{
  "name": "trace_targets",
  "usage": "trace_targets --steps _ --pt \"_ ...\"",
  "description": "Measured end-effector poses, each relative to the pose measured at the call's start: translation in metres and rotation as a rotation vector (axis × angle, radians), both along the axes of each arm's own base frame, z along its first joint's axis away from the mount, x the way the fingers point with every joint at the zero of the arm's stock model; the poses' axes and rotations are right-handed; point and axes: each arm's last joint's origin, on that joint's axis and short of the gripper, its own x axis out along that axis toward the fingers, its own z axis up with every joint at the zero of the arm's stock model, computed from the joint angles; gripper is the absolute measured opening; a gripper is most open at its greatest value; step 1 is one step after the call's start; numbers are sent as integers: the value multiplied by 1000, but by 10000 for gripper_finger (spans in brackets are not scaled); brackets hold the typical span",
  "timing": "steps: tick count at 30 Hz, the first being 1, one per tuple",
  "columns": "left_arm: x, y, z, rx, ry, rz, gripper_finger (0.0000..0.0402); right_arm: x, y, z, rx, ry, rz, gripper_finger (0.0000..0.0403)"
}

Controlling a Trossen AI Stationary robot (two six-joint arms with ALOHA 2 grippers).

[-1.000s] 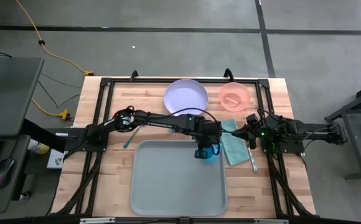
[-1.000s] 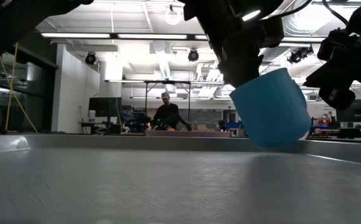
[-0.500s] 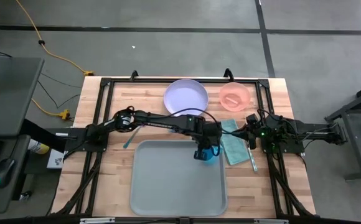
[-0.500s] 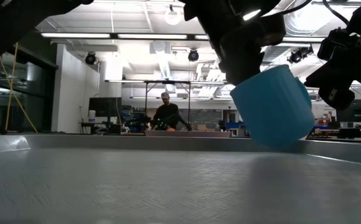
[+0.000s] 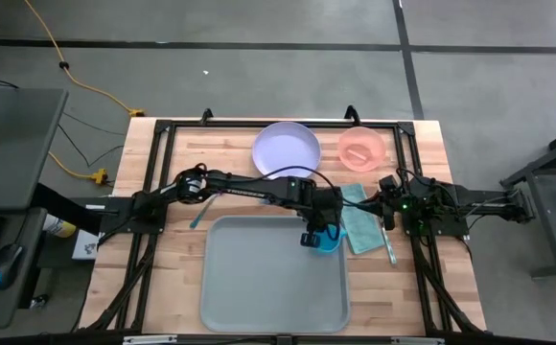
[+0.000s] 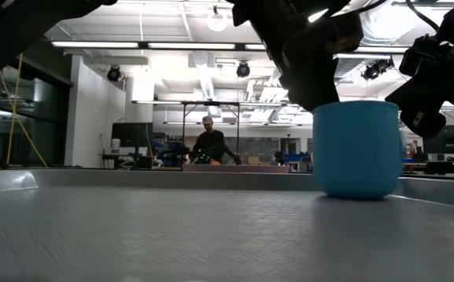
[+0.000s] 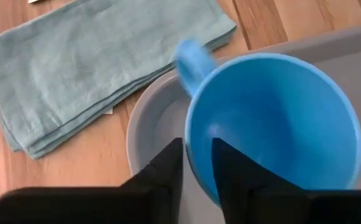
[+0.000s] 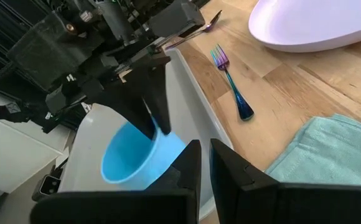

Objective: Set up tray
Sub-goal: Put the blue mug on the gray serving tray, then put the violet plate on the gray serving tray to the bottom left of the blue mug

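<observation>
Blue cup (image 6: pixel 358 149) stands upright in tray (image 5: pixel 259 287) corner, rim straddled by left gripper (image 7: pixel 196 163), jaws slackened, not clamping. Withdrawal path: straight up. Right gripper (image 8: pixel 204 163) shut, empty, beside.

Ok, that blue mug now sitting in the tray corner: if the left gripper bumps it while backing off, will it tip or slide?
The blue mug stands upright, base flat on the tray, and looks squat, so tipping seems unlikely. Its smooth plastic-looking wall and the tray's fine texture suggest it would slide instead. The left gripper straddles its rim, one finger inside, so a sideways pull could drag it.
</observation>
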Motion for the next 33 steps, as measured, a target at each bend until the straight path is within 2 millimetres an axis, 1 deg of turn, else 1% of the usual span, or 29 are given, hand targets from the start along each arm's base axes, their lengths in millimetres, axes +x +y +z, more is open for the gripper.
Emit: trace_targets --steps 4,9,15,18,21,25,27,29,33 --pt "0 3 0 4 0 10 156 0 0 0 0 0 0 12" --pt "1 7 0 8 -6 14 185 0 0 0 0 0 1 12" --pt "-1 8 6 7 -17 13 204 0 0 0 0 1 0 12" --pt "-2 8 6 -11 -9 3 210 0 0 0 0 0 1 12" --pt "-2 9 11 -30 -25 2 211 0 0 0 0 0 1 12" --pt "-4 13 23 -36 -58 15 211 0 0 0 1 1 1 12" --pt "-10 18 35 -25 -57 31 211 0 0 0 1 1 1 12" --pt "-10 23 50 0 -100 45 211 0 0 0 1 0 1 12" --pt "-23 42 84 133 -99 107 211 0 0 0 2 5 3 12"
